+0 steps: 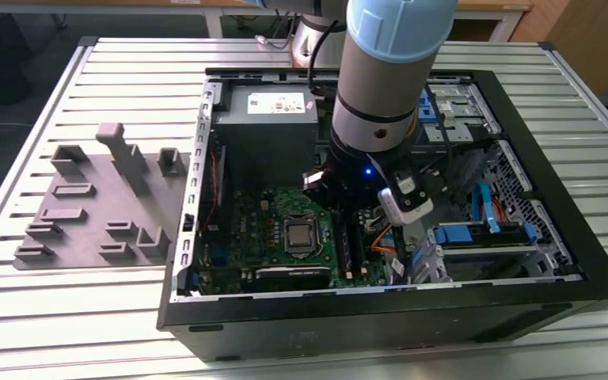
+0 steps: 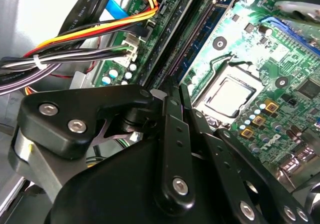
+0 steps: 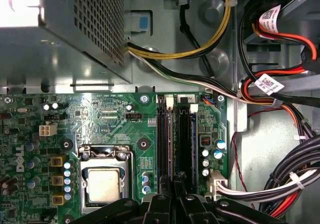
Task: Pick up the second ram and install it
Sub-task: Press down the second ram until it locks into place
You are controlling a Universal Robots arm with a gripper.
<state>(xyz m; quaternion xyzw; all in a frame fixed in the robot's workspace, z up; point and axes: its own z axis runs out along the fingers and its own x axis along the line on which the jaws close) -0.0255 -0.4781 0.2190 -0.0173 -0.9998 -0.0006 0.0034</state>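
Down inside the open computer case (image 1: 557, 261), in the exterior view, the arm reaches in and the gripper (image 1: 359, 207) hangs low over the green board (image 1: 256, 229). The case also holds a gray power box (image 1: 267, 119) behind the jaws and a bunch of wires (image 1: 389, 237) beside them. The gray holder (image 1: 93, 206) sits outside the case on the table (image 1: 61, 317), well away from the jaws.

In the second wrist view, the gripper (image 2: 179, 91) has its jaws squeezed close on the middle of the second ram (image 2: 199, 41). This thin dark stick stands on its edge in a long black slot (image 2: 175, 49). It runs both ways from the jaws, lined up with the slots. The square chip (image 2: 231, 95) lies to one side of the jaws and the colored wires to the other.

In the first wrist view, the gripper (image 3: 176, 180) pinches the same stick (image 3: 186, 144). One end points from the jaws toward the power box (image 3: 65, 34).
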